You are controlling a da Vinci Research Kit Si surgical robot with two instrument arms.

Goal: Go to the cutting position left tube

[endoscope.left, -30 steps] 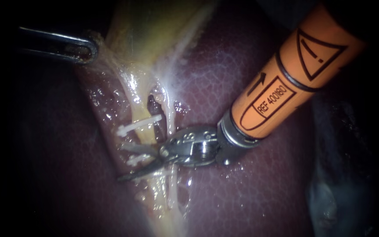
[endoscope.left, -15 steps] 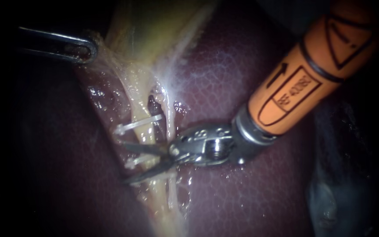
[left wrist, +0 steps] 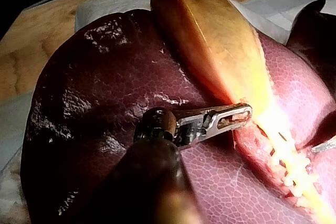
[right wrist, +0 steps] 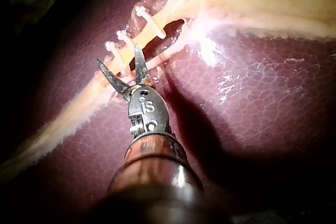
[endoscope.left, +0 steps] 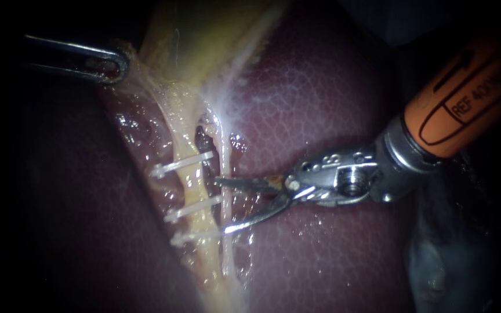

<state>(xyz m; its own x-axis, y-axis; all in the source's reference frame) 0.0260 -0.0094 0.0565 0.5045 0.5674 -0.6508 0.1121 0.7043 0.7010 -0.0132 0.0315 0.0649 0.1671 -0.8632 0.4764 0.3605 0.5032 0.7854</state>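
Claw wide open on the right instrument (endoscope.left: 226, 206), two thin blades parted and gripping nothing. Comes in from the upper right, orange shaft low over the liver (endoscope.left: 320, 98). Stops with both blade tips at the thin pale tube (endoscope.left: 225, 153), just beside the left tube (endoscope.left: 191, 186) and not across it. Cannot tell whether the tips touch that thin tube. Left tube yellowish, running down the middle of the endoscope view, with three white clips (endoscope.left: 182, 164) across it, one below another. Middle clip (endoscope.left: 194, 207) level with the gap between the blades. Same story from the right wrist view: blades apart, clips just ahead of the tips. Over to the left instrument (endoscope.left: 114, 65), in from the left: claw clamped on a fold at the narrow end of the gallbladder (endoscope.left: 204, 40), tissue stretched taut from it. Well apart from the clips. In the left wrist view, wooden table (left wrist: 31, 30) beyond the liver.
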